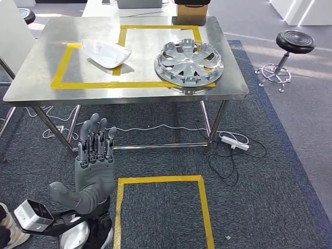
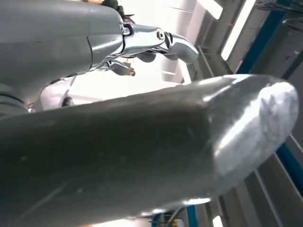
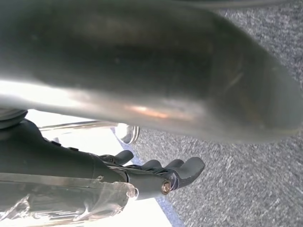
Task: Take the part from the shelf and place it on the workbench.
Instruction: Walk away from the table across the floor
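On the steel workbench (image 1: 39,67) lie a white curved shell part (image 1: 106,53) inside a yellow-taped frame on the left and a silver wheel cover (image 1: 189,62) on the right. My left hand (image 1: 93,166) is raised in front of the bench, below its near edge, fingers straight up and apart, thumb out to the side, holding nothing. The left wrist view has its thick thumb (image 2: 178,142) and fingers (image 2: 157,40) against the ceiling. My right hand (image 3: 150,142) hangs over the grey carpet, fingers (image 3: 171,172) stretched out and slightly bent, nothing in it.
A yellow tape square (image 1: 160,180) marks the carpet in front of the bench. A power strip with cables (image 1: 234,142) lies under the bench's right end. A black stool (image 1: 294,42) stands at the right, a cardboard box (image 1: 192,13) at the bench's far edge.
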Controlling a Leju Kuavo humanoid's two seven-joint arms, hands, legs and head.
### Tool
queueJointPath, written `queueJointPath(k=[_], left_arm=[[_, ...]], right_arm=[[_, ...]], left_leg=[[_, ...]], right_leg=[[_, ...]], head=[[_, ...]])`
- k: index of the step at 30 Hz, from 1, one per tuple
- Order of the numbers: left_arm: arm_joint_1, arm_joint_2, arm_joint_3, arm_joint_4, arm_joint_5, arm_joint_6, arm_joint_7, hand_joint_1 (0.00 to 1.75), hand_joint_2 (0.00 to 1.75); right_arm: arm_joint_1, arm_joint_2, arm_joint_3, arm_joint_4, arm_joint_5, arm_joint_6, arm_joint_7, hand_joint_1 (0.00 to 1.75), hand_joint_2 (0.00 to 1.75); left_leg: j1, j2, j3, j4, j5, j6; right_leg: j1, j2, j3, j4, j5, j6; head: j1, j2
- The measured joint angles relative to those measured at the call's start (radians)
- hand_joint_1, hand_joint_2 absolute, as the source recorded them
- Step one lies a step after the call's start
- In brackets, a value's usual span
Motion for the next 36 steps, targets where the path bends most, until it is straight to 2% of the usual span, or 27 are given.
queueJointPath(k=[1, 2, 3, 4, 6, 7, 8, 10, 12, 13, 16, 17, 18, 19, 21, 22, 24, 26, 27, 28, 29, 31, 32, 33, 34, 36], left_arm=[[0.001, 0.001, 0.001, 0.009, 0.0, 0.0, 0.0, 0.0, 0.0], [0.001, 0.003, 0.001, 0.018, 0.0, 0.0, 0.0, 0.0, 0.0], [0.002, 0.004, 0.002, 0.024, 0.0, 0.0, 0.0, 0.0, 0.0], [0.003, 0.005, 0.002, 0.029, 0.0, 0.0, 0.0, 0.0, 0.0], [0.002, 0.005, 0.003, 0.034, 0.0, 0.0, 0.0, 0.0, 0.0], [0.002, 0.006, 0.003, 0.036, 0.0, 0.0, 0.0, 0.0, 0.44], [0.002, 0.006, 0.003, 0.038, -0.001, 0.002, 0.001, 0.0, 0.87], [0.002, 0.006, 0.003, 0.046, -0.011, 0.016, 0.012, 0.0, 1.75], [0.002, 0.006, 0.007, 0.074, -0.037, 0.048, 0.034, 0.0, 1.75], [0.002, 0.006, 0.012, 0.097, -0.05, 0.065, 0.044, 0.0, 1.75], [0.002, 0.006, 0.042, 0.195, -0.072, 0.116, 0.078, 0.0, 1.75], [0.001, 0.006, 0.056, 0.234, -0.081, 0.143, 0.097, 0.0, 1.75], [-0.002, 0.006, 0.072, 0.276, -0.09, 0.174, 0.12, 0.0, 1.75], [-0.009, 0.005, 0.091, 0.324, -0.098, 0.209, 0.144, 0.0, 1.75], [-0.038, 0.004, 0.14, 0.451, -0.118, 0.29, 0.183, 0.0, 1.75], [-0.061, 0.002, 0.169, 0.533, -0.135, 0.331, 0.194, 0.0, 1.75], [-0.109, 0.001, 0.228, 0.722, -0.17, 0.391, 0.204, 0.0, 1.75], [-0.143, 0.003, 0.283, 0.91, -0.184, 0.405, 0.22, 0.0, 1.75], [-0.154, 0.005, 0.308, 0.995, -0.187, 0.404, 0.233, 0.0, 1.75], [-0.162, 0.006, 0.329, 1.07, -0.189, 0.399, 0.248, 0.0, 1.75], [-0.166, 0.008, 0.346, 1.134, -0.189, 0.389, 0.261, 0.0, 1.75], [-0.168, 0.011, 0.376, 1.238, -0.177, 0.364, 0.278, 0.0, 1.75], [-0.167, 0.013, 0.392, 1.278, -0.168, 0.353, 0.284, 0.0, 1.75], [-0.165, 0.015, 0.407, 1.312, -0.158, 0.347, 0.29, 0.0, 1.75], [-0.165, 0.017, 0.423, 1.343, -0.149, 0.345, 0.297, 0.0, 1.75], [-0.163, 0.021, 0.454, 1.394, -0.131, 0.347, 0.312, 0.0, 1.75]], right_arm=[[0.001, 0.0, 0.0, 0.0, 0.0, 0.0, 0.0, 0.0, 0.0], [0.003, 0.0, 0.0, 0.0, 0.0, 0.0, 0.0, 0.0, 0.0], [0.004, 0.0, 0.0, 0.0, 0.0, 0.0, 0.0, 0.0, 0.0], [0.004, 0.0, 0.0, 0.0, -0.001, 0.0, 0.0, 0.0, 0.0], [0.003, 0.0, 0.0, 0.0, -0.001, -0.001, 0.0, 0.0, 0.0], [0.002, 0.0, 0.0, 0.0, -0.001, -0.001, 0.0, 0.0, 0.0], [0.001, 0.0, 0.0, 0.0, -0.001, -0.002, 0.0, 0.0, 0.0], [0.001, 0.0, -0.001, 0.0, -0.003, -0.003, 0.0, 0.0, 0.0], [0.003, 0.0, -0.002, 0.0, -0.006, -0.005, 0.0, 0.0, 0.0], [0.002, 0.0, -0.004, 0.0, -0.008, -0.006, 0.0, 0.0, 0.0], [0.002, 0.001, -0.011, 0.0, -0.008, -0.009, 0.0, 0.0, 0.0], [0.003, 0.001, -0.013, 0.0, -0.007, -0.01, 0.0, 0.0, 0.0], [0.003, 0.001, -0.014, 0.0, -0.005, -0.011, 0.0, 0.0, 0.0], [0.004, 0.001, -0.016, 0.0, -0.003, -0.011, 0.0, 0.0, 0.0], [0.003, 0.002, -0.018, 0.0, 0.0, -0.013, 0.0, 0.0, 0.0], [0.002, 0.003, -0.019, 0.0, 0.001, -0.014, 0.0, 0.0, 0.0], [0.001, 0.004, -0.022, 0.0, 0.001, -0.015, 0.0, 0.0, 0.0], [0.001, 0.004, -0.024, 0.0, 0.001, -0.015, 0.002, 0.0, 0.0], [0.002, 0.004, -0.025, 0.0, 0.001, -0.015, 0.002, 0.0, 0.0], [0.002, 0.005, -0.025, 0.0, 0.001, -0.016, 0.002, 0.0, 0.0], [0.002, 0.005, -0.025, 0.0, 0.001, -0.016, 0.002, 0.0, 0.0], [0.003, 0.005, -0.026, 0.0, -0.002, -0.016, 0.001, 0.0, 0.0], [0.005, 0.006, -0.027, 0.0, -0.003, -0.016, 0.0, 0.0, 0.0], [0.006, 0.007, -0.028, 0.0, -0.006, -0.016, 0.0, 0.0, 0.0], [0.006, 0.007, -0.031, 0.0, -0.008, -0.017, 0.0, 0.0, 0.0], [0.005, 0.007, -0.038, 0.0, -0.014, -0.022, -0.003, 0.0, 0.0]], left_leg=[[0.0, 0.0, -0.004, 0.001, 0.003, 0.001], [0.0, 0.0, -0.007, 0.002, 0.005, 0.001], [-0.001, 0.0, -0.009, 0.003, 0.006, 0.0], [0.0, 0.0, -0.009, 0.004, 0.007, 0.0], [-0.002, -0.001, -0.01, 0.006, 0.006, -0.005], [-0.004, -0.001, -0.012, 0.009, 0.006, -0.009], [-0.006, -0.001, -0.015, 0.011, 0.007, -0.014], [-0.006, -0.001, -0.022, 0.012, 0.011, -0.024], [-0.005, -0.001, -0.03, 0.024, -0.001, -0.035], [-0.005, -0.002, -0.044, 0.053, -0.021, -0.041], [-0.001, -0.002, -0.14, 0.241, -0.111, -0.054], [0.0, -0.002, -0.164, 0.287, -0.121, -0.056], [0.001, -0.002, -0.171, 0.298, -0.111, -0.056], [0.002, -0.002, -0.159, 0.27, -0.083, -0.056], [0.004, -0.001, -0.098, 0.146, -0.012, -0.056], [0.004, -0.002, -0.069, 0.084, 0.009, -0.053], [0.004, -0.004, -0.045, 0.025, 0.019, -0.044], [0.003, -0.004, -0.047, 0.022, 0.02, -0.031], [0.003, -0.003, -0.047, 0.021, 0.021, -0.025], [0.004, -0.002, -0.047, 0.021, 0.023, -0.019], [0.006, -0.001, -0.047, 0.02, 0.024, -0.015], [0.005, 0.0, -0.048, 0.02, 0.024, -0.011], [0.004, 0.0, -0.048, 0.02, 0.023, -0.011], [0.003, 0.0, -0.048, 0.02, 0.023, -0.01], [0.003, -0.002, -0.047, 0.021, 0.022, -0.01], [0.003, -0.004, -0.044, 0.021, 0.021, -0.012]], right_leg=[[-0.001, 0.0, -0.025, 0.065, -0.027, 0.003], [-0.001, 0.0, -0.037, 0.102, -0.037, 0.005], [-0.001, 0.0, -0.029, 0.099, -0.028, 0.005], [-0.001, 0.0, 0.0, 0.054, -0.003, 0.004], [0.0, 0.0, 0.085, -0.092, 0.052, -0.001], [0.0, 0.001, 0.116, -0.149, 0.066, -0.005], [0.001, 0.001, 0.13, -0.179, 0.07, -0.01], [0.003, 0.003, 0.127, -0.187, 0.07, -0.022], [0.0, 0.003, 0.124, -0.189, 0.075, -0.033], [-0.002, 0.003, 0.123, -0.191, 0.077, -0.038], [-0.005, 0.002, 0.116, -0.192, 0.08, -0.048], [-0.005, 0.002, 0.115, -0.192, 0.081, -0.048], [-0.005, 0.002, 0.114, -0.192, 0.081, -0.048], [-0.006, 0.002, 0.114, -0.192, 0.082, -0.047], [-0.006, 0.004, 0.114, -0.191, 0.084, -0.042], [-0.004, 0.005, 0.112, -0.189, 0.084, -0.038], [0.0, 0.006, 0.105, -0.186, 0.087, -0.029], [-0.002, 0.006, 0.1, -0.185, 0.089, -0.019], [-0.003, 0.005, 0.095, -0.176, 0.08, -0.014], [-0.004, 0.004, 0.083, -0.15, 0.061, -0.009], [-0.005, 0.003, 0.061, -0.102, 0.032, -0.005], [-0.005, 0.003, 0.001, 0.037, -0.035, 0.0], [-0.005, 0.003, -0.023, 0.092, -0.053, 0.001], [-0.005, 0.003, -0.031, 0.114, -0.053, 0.0], [-0.005, 0.003, -0.02, 0.094, -0.034, -0.001], [-0.005, 0.003, 0.048, -0.037, 0.029, -0.006]], head=[[0.0, 0.0], [0.0, 0.0], [0.0, 0.0], [0.0, 0.0], [0.0, 0.0], [0.0, 0.0], [-0.001, 0.0], [-0.002, 0.0], [-0.003, 0.0], [-0.005, 0.0], [-0.01, 0.0], [-0.011, 0.0], [-0.01, 0.0], [-0.01, 0.0], [-0.011, 0.0], [-0.012, 0.0], [-0.012, 0.0], [-0.012, 0.0], [-0.011, 0.0], [-0.007, 0.0], [-0.005, 0.0], [0.0, 0.0], [0.0, 0.0], [0.0, 0.0], [0.0, 0.0], [0.001, 0.0]])
